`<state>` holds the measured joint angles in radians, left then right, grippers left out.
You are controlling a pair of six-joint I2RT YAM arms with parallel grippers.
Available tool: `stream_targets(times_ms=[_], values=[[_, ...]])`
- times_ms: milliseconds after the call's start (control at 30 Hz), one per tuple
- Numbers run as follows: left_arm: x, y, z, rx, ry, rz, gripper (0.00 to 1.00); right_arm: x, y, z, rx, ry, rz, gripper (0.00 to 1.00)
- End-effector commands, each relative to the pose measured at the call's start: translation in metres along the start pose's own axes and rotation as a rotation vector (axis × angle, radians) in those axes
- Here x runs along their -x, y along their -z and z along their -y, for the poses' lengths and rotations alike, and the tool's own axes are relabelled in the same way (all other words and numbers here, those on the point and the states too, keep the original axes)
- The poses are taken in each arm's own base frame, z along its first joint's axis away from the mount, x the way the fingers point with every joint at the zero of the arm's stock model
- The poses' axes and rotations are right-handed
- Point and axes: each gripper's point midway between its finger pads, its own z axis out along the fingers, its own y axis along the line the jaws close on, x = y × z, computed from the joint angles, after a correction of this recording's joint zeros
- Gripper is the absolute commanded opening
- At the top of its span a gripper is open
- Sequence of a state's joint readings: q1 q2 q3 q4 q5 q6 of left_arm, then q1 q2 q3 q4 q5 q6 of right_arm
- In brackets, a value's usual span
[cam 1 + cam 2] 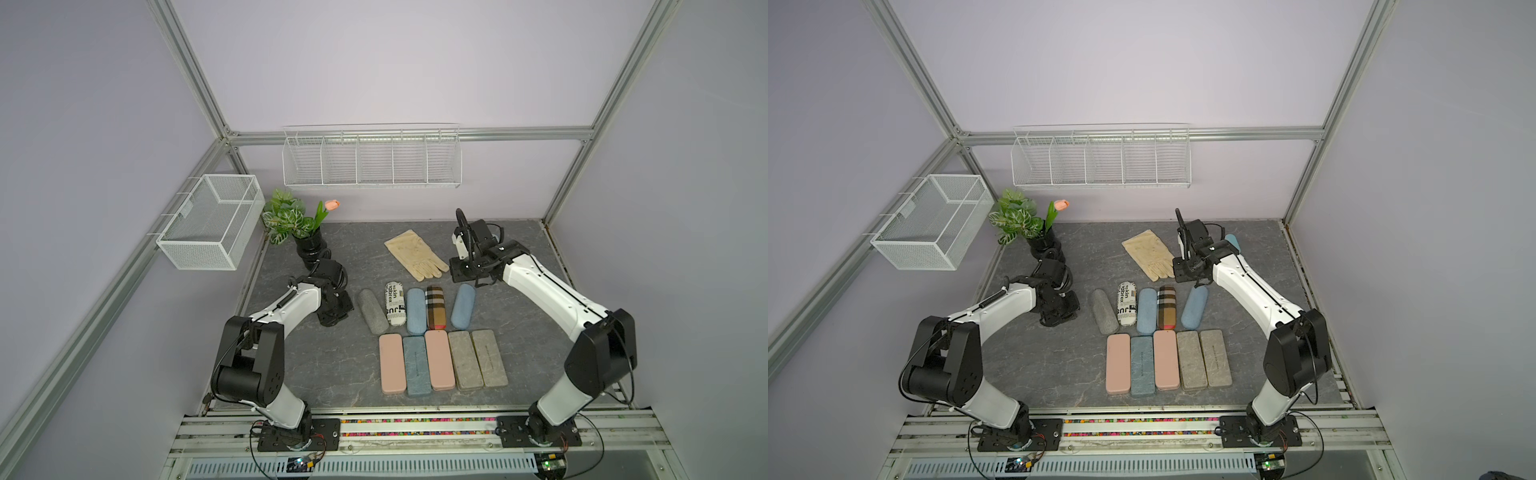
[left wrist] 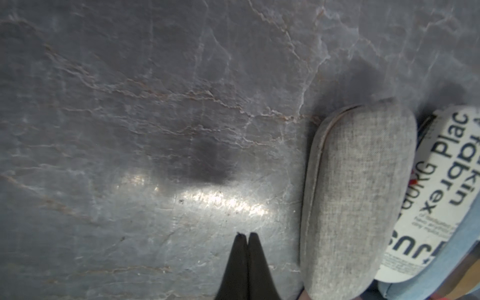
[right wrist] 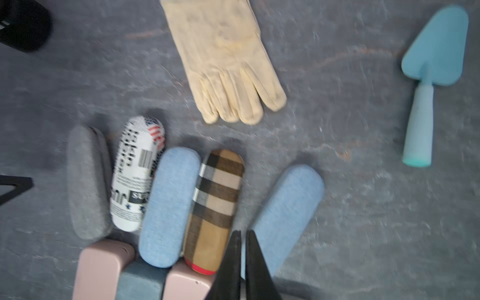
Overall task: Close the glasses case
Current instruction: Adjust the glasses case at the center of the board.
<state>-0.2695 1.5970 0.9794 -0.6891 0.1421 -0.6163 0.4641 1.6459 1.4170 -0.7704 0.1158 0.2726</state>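
Several glasses cases lie in two rows on the dark slate table (image 1: 519, 332), and every lid I can see is down. The back row holds a grey fabric case (image 1: 372, 311) (image 2: 355, 197), a newsprint case (image 1: 395, 309), a blue case (image 1: 416, 311), a plaid case (image 1: 436, 307) (image 3: 215, 207) and a tilted blue case (image 1: 463, 305) (image 3: 285, 215). My left gripper (image 2: 245, 235) (image 1: 330, 320) is shut and empty, just left of the grey case. My right gripper (image 3: 242, 232) (image 1: 459, 272) hovers shut and empty over the gap between the plaid and tilted blue cases.
The front row has flat pink (image 1: 392, 363), blue-grey (image 1: 417, 365) and grey (image 1: 489, 357) cases. A cream glove (image 1: 415, 253) lies behind the cases and a blue trowel (image 3: 428, 78) by the right arm. A potted plant (image 1: 309, 245) stands back left, under wire baskets (image 1: 212, 220).
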Motion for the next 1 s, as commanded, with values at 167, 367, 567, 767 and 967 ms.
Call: stream_targets(times_ms=[167,367,567,767,967], values=[[-0.010,-0.032,-0.006,0.060,-0.005,-0.081,0.01,-0.069,-0.016,0.051,-0.126,-0.126,-0.155,0.10],[-0.017,-0.055,0.014,0.102,-0.072,-0.119,0.01,-0.090,-0.029,0.067,-0.158,-0.173,-0.206,0.10],[-0.016,-0.068,0.023,0.113,-0.088,-0.132,0.00,-0.103,-0.044,0.077,-0.175,-0.190,-0.253,0.11],[-0.017,-0.067,0.038,0.103,-0.114,-0.126,0.00,-0.114,-0.066,0.077,-0.156,-0.202,-0.300,0.11],[-0.021,-0.070,0.061,0.098,-0.164,-0.129,0.00,-0.119,-0.084,0.076,-0.138,-0.214,-0.324,0.11]])
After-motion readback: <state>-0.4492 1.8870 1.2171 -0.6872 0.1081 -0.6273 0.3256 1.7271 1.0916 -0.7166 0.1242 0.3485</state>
